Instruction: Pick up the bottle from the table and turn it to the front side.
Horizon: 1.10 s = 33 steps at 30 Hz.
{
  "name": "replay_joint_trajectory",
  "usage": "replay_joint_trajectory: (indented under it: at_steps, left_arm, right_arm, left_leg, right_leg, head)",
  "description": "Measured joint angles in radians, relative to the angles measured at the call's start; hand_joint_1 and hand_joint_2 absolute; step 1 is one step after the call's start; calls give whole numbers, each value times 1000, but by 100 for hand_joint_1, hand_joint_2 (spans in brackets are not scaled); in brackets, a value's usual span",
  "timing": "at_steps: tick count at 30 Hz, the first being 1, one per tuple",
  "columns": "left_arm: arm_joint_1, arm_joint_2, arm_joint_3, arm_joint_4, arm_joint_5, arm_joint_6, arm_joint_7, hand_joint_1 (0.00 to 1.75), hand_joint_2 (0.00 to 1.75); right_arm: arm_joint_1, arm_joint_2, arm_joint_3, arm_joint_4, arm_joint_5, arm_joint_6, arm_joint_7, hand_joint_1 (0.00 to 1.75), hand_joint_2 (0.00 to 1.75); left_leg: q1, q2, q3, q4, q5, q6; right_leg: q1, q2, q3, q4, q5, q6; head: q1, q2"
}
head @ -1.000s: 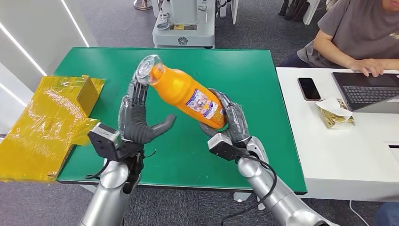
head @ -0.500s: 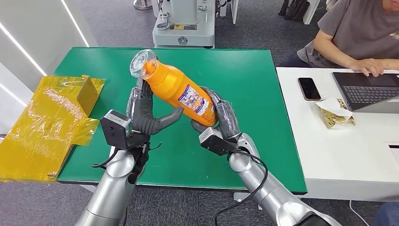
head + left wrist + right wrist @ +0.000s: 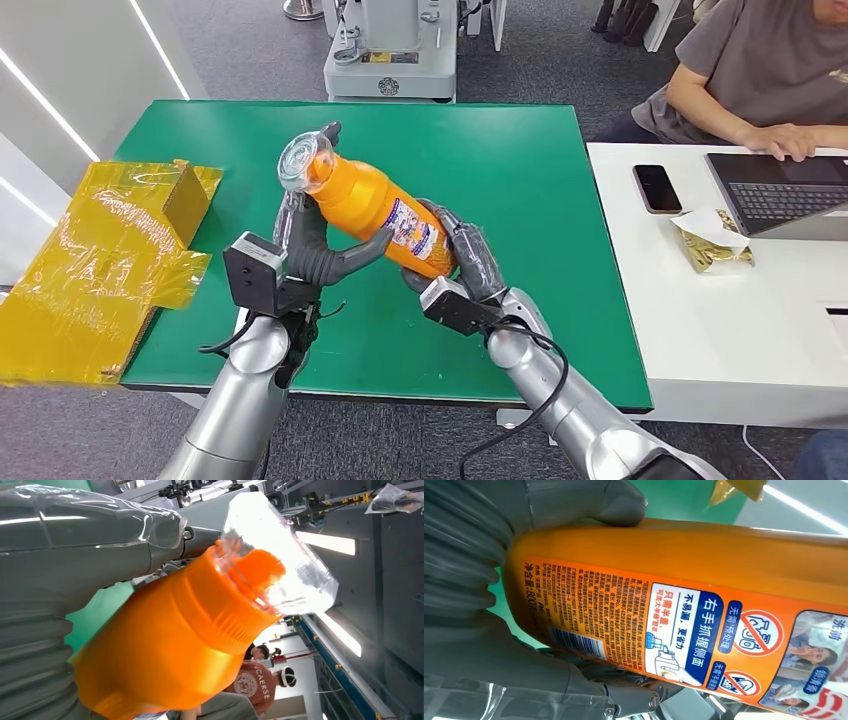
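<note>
1. The bottle [image 3: 375, 205] is hanging tilted above the green table's [image 3: 520, 170] middle, clear of it.
2. The right hand [image 3: 462, 262] is clamping its base; the left hand [image 3: 305, 235] is closing around its neck.
3. Regripping is risking a slip on the smooth plastic.

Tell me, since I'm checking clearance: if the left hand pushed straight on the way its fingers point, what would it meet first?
The left hand already touches the orange bottle. Its fingers point up along the neck toward the clear cap; beyond looks like the open room, though depth is uncertain.
</note>
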Motion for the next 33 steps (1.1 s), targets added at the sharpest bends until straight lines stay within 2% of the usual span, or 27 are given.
replay_joint_trajectory:
  at_steps: [6, 16, 20, 33]
  left_arm:
    - [-1, 0, 0, 4, -9, -5, 6, 0, 175]
    - [-1, 0, 0, 7, -16, -4, 7, 3, 175]
    - [-1, 2, 1, 7, -34, -5, 22, 175, 175]
    - [-1, 9, 1, 7, -48, -19, 41, 175, 175]
  right_arm:
    - [-6, 0, 15, 20, 31, 51, -13, 175, 175]
    - [-7, 2, 18, 23, 48, 75, -23, 175, 175]
    - [-8, 9, 14, 23, 58, 59, -23, 175, 175]
    - [-10, 17, 4, 22, 63, 54, -21, 175, 175]
  left_leg:
    - [0, 0, 0, 0, 0, 0]
    - [0, 0, 0, 0, 0, 0]
    - [0, 0, 0, 0, 0, 0]
    - [0, 0, 0, 0, 0, 0]
  right_leg:
    - [0, 0, 0, 0, 0, 0]
    - [0, 0, 0, 0, 0, 0]
    - [0, 0, 0, 0, 0, 0]
    - [0, 0, 0, 0, 0, 0]
  head:
    - [0, 0]
    - [0, 0]
    - [0, 0]
    - [0, 0]
